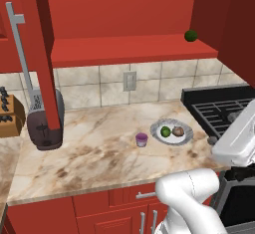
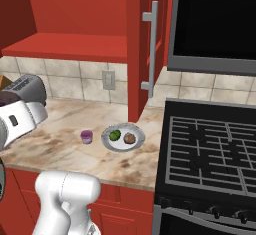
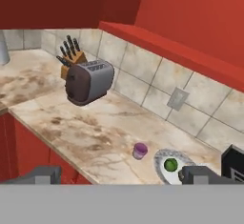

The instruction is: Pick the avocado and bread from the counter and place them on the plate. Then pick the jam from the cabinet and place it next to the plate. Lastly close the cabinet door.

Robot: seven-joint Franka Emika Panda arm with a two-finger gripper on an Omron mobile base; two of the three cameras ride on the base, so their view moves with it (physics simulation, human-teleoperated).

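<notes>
Two foods, avocado (image 1: 165, 131) and bread (image 1: 178, 131), on plate (image 1: 185, 138), jam (image 1: 142, 139) beside, pincer (image 3: 122, 175) wide open, empty.

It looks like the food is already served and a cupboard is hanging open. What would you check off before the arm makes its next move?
1. Avocado on the plate: ok.
2. Bread on the plate beside the avocado: ok.
3. Jam on the counter next to the plate, apart from it: ok.
4. Cabinet door closed: not ok, it stands open.
5. Door handle free to reach: ok, nothing in front of it.
6. Tool free: ok, fingertips wide apart, nothing between them.
</notes>
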